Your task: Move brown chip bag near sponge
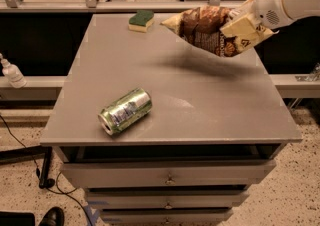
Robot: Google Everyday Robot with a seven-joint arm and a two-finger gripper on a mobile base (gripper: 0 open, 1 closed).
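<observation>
The brown chip bag (207,30) hangs in the air over the table's far right part, its pale yellow end pointing left toward the sponge. My gripper (243,26) comes in from the upper right on a white arm and is shut on the bag's right end. The sponge (141,20), dark green top over a yellow base, lies at the table's far edge, left of the bag's tip with a small gap between them.
A green-silver drink can (125,111) lies on its side near the front left of the grey table (200,115). Drawers sit under the tabletop. A white bottle (11,71) stands on a ledge at the left. A railing runs behind the table.
</observation>
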